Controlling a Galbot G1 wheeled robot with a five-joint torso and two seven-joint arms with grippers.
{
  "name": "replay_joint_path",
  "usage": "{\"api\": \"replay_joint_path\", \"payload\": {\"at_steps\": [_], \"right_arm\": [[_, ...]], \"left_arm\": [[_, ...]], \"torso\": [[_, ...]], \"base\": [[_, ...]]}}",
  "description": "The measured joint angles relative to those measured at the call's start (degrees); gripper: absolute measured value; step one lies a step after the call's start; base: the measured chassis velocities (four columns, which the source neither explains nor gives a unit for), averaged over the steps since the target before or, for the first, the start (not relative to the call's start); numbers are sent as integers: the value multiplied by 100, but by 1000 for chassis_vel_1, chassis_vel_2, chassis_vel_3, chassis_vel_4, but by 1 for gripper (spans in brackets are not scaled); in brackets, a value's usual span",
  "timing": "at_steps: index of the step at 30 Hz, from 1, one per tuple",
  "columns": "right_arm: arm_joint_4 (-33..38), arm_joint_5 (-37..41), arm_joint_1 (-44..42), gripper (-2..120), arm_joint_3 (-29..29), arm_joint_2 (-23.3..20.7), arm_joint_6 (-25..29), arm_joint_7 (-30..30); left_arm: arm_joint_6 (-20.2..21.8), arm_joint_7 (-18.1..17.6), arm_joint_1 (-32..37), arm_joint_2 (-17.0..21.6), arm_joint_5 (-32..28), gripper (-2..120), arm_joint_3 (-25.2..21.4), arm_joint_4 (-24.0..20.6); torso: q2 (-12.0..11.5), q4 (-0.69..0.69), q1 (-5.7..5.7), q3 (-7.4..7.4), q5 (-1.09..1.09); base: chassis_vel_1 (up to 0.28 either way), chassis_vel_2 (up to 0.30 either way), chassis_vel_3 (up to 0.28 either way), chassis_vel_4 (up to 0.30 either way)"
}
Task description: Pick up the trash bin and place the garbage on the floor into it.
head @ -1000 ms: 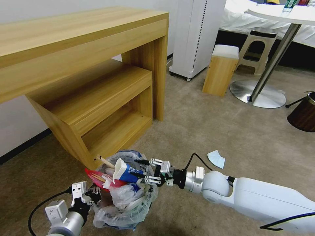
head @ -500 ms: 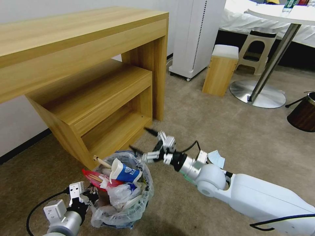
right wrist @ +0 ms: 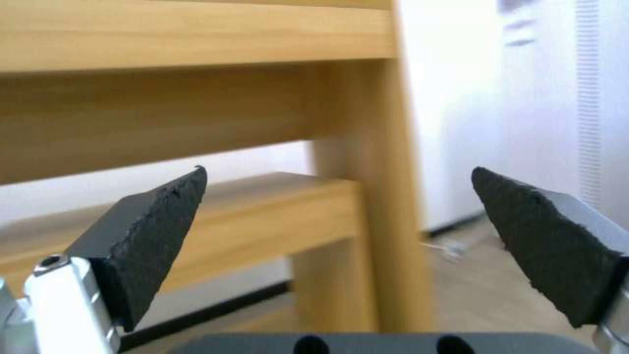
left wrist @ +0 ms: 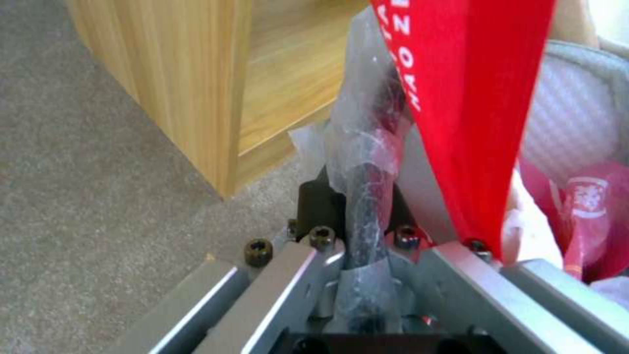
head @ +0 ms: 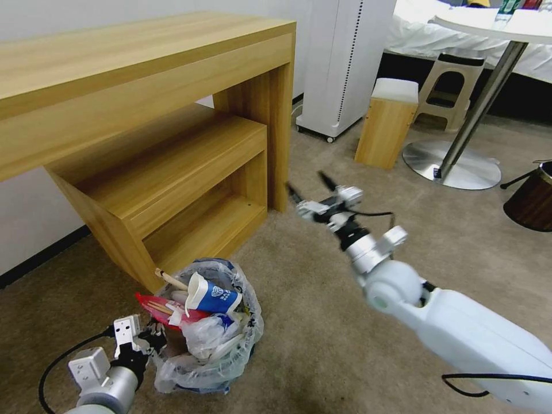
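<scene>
Red wrapper point(left wrist: 459, 98) in trash bin point(head: 201, 351): "AO ZE" legible.

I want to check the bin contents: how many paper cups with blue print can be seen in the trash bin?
1. The paper cup lies tilted on top of the litter in the trash bin, beside the red wrapper. Others may be buried underneath.

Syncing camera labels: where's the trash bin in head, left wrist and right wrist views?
Head view: the trash bin sits low and left of centre on the carpet, the left gripper at its rim.
Left wrist view: its bag-wrapped rim runs up the middle, clamped between the jaws.
Right wrist view: not in it; the open right gripper faces the wooden desk.
Shared landmark: the wooden desk.
</scene>
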Motion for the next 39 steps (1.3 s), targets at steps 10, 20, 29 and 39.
{"api": "replay_joint_path", "payload": {"at_steps": [10, 20, 29, 39], "right_arm": [[-336, -176, -1066, 100, 1109, -5, -32, 234], [-443, -476, -1392, 100, 1523, 149, -171, 568], [-489, -650, -1552, 100, 1691, 176, -203, 616], [-494, -812, -1769, 100, 1844, 271, -214, 639]], "left_arm": [[6, -93, -70, 55, -78, 0, -39, 77], [12, -95, -80, 123, -76, 0, -45, 162], [12, -98, -110, 152, -70, 0, -44, 202], [12, -103, -113, 158, -56, 0, -9, 207]], "torso": [[0, 0, 0, 0, 0], [0, 1, 0, 0, -1], [0, 1, 0, 0, 0], [0, 1, 0, 0, 0]], "base": [[0, 0, 0, 0], [0, 0, 0, 0], [0, 0, 0, 0], [-56, -47, -45, -54]]}}
